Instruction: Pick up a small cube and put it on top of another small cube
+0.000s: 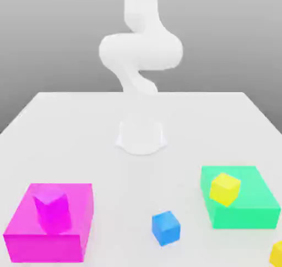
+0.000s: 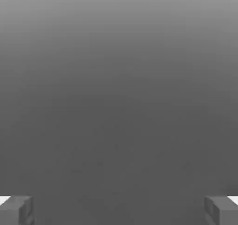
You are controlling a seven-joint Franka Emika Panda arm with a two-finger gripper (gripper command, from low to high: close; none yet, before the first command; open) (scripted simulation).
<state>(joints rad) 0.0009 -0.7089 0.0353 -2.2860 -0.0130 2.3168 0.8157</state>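
Note:
One small yellow cube [image 1: 224, 189] rests tilted on top of a flat green block [image 1: 248, 208] at the exterior view's right. Its twin, another small yellow cube [image 1: 277, 253], lies on the table at the front right corner, partly cut off by the picture's edge. The white arm [image 1: 140, 51] rises folded from its base [image 1: 141, 136] at the middle of the table, far behind both cubes. In the hand view my gripper [image 2: 119, 210] is open: its grey fingertips [image 2: 16, 210] stand wide apart with nothing between them, facing a plain grey background.
A small blue cube [image 1: 166, 228] lies on the white table [image 1: 82, 128] near the front middle. At the exterior view's left a small magenta cube [image 1: 52, 208] stands on a flat magenta block [image 1: 44, 249].

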